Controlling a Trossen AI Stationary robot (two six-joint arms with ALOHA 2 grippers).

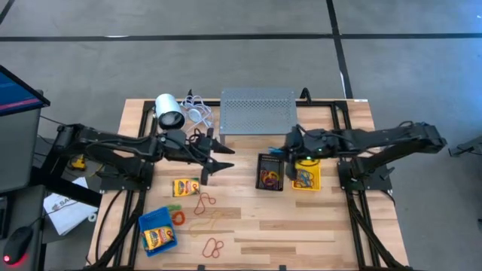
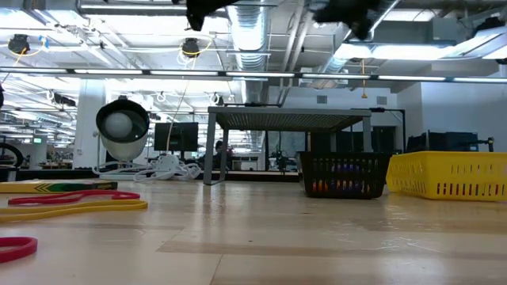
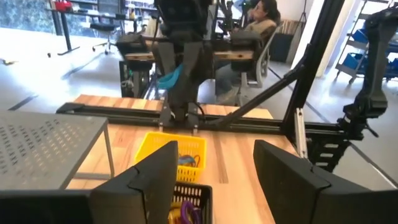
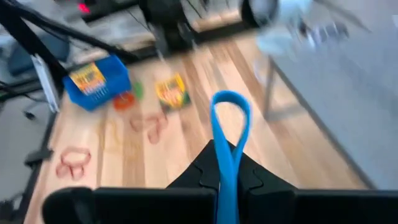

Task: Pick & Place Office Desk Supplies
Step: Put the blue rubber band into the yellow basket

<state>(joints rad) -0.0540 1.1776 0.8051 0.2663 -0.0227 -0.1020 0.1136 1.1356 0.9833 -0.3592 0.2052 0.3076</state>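
My right gripper [image 1: 285, 150] hovers over the far edge of the black bin [image 1: 269, 172], shut on a pale blue rubber band [image 4: 230, 124]. The yellow bin [image 1: 306, 175] stands right of the black one and holds bands. My left gripper [image 1: 216, 162] is open in the air left of the black bin, touching nothing. One crayon box [image 1: 185, 187] lies flat on the table; another lies in the blue bin [image 1: 158, 232] near the front left. Red and orange bands [image 1: 205, 202] lie loose between them. My right gripper pinches the pale blue band between its two shut fingers [image 4: 205, 174], on the band's lower stretch [image 4: 227, 163]. The free loop [image 4: 231, 102] stands out beyond the fingertips. The band is lifted clear of the table and the bins.
A grey perforated stand [image 1: 257, 111] sits at the far edge, with a white cylinder [image 1: 169, 111] and its cable to its left. More bands [image 1: 215, 247] lie near the front edge. Bare wood shows in the front right. A person sits beyond the table [image 3: 258, 18].
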